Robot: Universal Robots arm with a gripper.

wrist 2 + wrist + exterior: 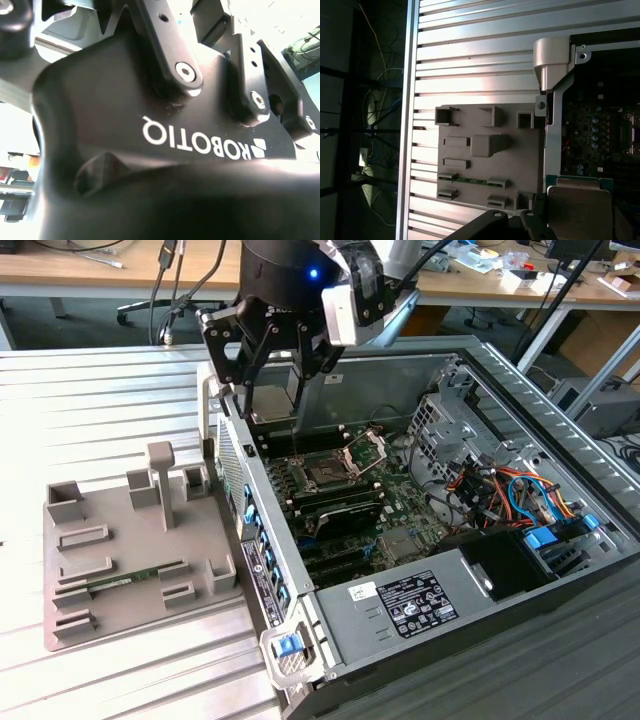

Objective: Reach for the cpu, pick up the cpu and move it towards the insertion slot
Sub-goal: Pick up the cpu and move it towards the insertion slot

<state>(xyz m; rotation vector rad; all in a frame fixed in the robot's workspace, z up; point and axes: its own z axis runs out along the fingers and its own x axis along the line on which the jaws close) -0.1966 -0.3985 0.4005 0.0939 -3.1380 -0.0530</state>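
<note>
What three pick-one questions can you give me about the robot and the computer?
1. Where is the gripper? A up over the computer case; B under the table; C on the floor.
2. What colour is the thin stick in the grey tray? A red; B green; C yellow.
3. What state is the cpu in? A lying in the tray; B held by the gripper; C broken in half.
1 A: the exterior view shows it above the case. 2 B: it looks green. 3 B: the first wrist view shows it at the gripper.
</note>
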